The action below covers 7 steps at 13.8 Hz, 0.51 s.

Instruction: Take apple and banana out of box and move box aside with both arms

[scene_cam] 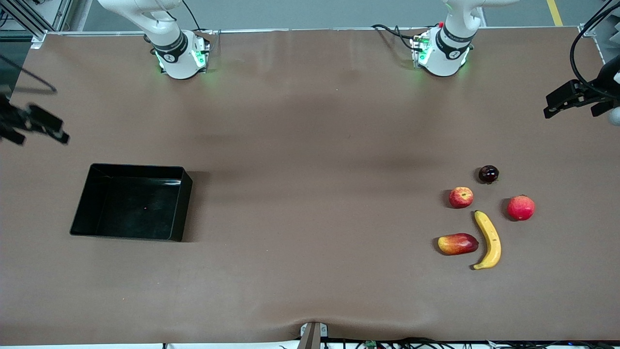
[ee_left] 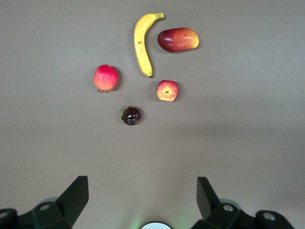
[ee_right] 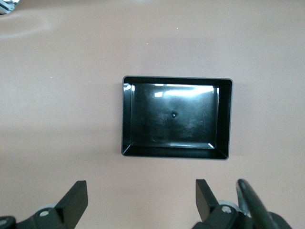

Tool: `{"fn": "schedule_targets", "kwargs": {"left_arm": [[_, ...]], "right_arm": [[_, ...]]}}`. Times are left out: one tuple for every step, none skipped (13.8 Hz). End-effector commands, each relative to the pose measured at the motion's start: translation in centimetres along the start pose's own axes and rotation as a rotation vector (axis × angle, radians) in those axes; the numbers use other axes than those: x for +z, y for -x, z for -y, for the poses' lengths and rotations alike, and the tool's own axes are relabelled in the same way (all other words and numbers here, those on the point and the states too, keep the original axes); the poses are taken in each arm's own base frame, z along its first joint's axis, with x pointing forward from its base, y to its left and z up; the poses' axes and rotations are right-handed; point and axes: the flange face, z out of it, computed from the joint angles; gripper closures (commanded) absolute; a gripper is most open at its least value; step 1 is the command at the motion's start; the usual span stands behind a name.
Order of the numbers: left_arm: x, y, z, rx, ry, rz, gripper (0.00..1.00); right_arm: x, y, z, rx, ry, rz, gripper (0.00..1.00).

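The black box [scene_cam: 131,203] sits empty at the right arm's end of the table; the right wrist view looks straight down into the box [ee_right: 176,117]. The yellow banana [scene_cam: 488,240] and the small red apple with yellowish patches [scene_cam: 460,197] lie at the left arm's end. The left wrist view shows the banana [ee_left: 141,45] and the apple [ee_left: 167,90] some way off from its fingers. My left gripper [scene_cam: 557,102] [ee_left: 141,193] hangs open in the air at that end. My right gripper [scene_cam: 38,128] [ee_right: 141,195] hangs open, off to one side of the box.
Around the banana lie a plain red round fruit [scene_cam: 520,207], a red-and-yellow mango [scene_cam: 457,244] and a dark purple fruit [scene_cam: 488,174]. The brown table mat [scene_cam: 310,194] stretches bare between box and fruits. Cables run along the table's edge.
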Motion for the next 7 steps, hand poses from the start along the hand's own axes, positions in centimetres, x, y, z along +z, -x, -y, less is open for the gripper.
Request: {"fn": "schedule_targets", "kwargs": {"left_arm": [[-0.4, 1.2, 1.0, 0.002, 0.015, 0.031, 0.0], [-0.4, 1.5, 1.2, 0.005, 0.031, 0.043, 0.0], [-0.7, 1.4, 1.2, 0.012, 0.031, 0.037, 0.0], [-0.6, 1.4, 0.8, 0.015, 0.03, 0.037, 0.0], [-0.3, 1.2, 0.4, 0.009, 0.026, 0.043, 0.0], [0.5, 0.6, 0.2, 0.005, 0.029, 0.054, 0.0], [2.1, -0.9, -0.4, 0.011, 0.026, 0.062, 0.0]], "right_arm": [[-1.1, 2.3, -0.3, 0.015, 0.025, 0.011, 0.0], [-1.8, 3.0, -0.8, 0.023, 0.027, 0.016, 0.0], [-2.4, 3.8, -1.0, 0.017, 0.025, 0.014, 0.0], [-2.4, 4.1, -0.9, 0.014, 0.029, 0.016, 0.0], [-1.5, 3.7, -0.7, 0.006, 0.055, 0.027, 0.0], [-0.3, 3.5, -0.9, 0.007, 0.066, 0.038, 0.0], [0.9, 3.3, -0.9, 0.007, 0.066, 0.043, 0.0]]}}
